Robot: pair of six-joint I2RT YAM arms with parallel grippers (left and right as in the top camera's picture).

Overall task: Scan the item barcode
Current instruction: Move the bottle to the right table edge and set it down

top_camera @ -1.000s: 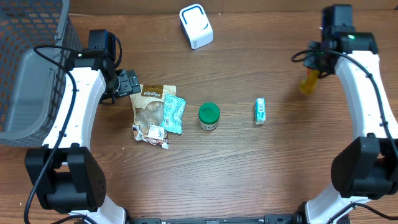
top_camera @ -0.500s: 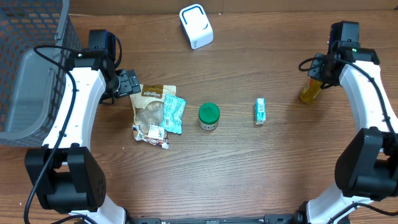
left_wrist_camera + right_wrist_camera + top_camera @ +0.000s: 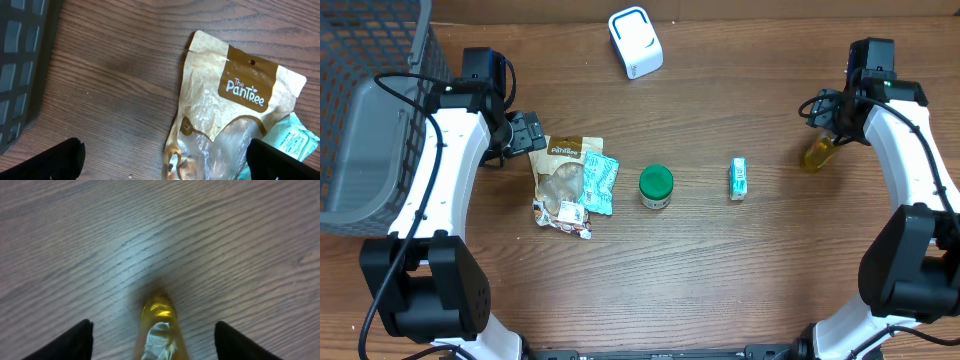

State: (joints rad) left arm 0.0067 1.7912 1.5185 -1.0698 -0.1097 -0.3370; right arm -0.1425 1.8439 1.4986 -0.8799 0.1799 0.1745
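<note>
The right gripper's (image 3: pixel 155 345) jaws stand wide on either side of a yellow bottle (image 3: pixel 817 153), no longer closed on it as they were 1 second ago. The bottle now rests on the wooden surface (image 3: pixel 770 270) near the right edge, well apart from the white scanner (image 3: pixel 635 42) at the top. The left gripper's (image 3: pixel 165 165) jaws, even wider and unchanged, hover over a Pantree snack pouch (image 3: pixel 220 125) beside a teal packet (image 3: pixel 600 182). A green-lidded jar (image 3: pixel 656 186) and 1 small box (image 3: pixel 739 179) sit mid-surface. A gray basket (image 3: pixel 360 100) stands far left.
</note>
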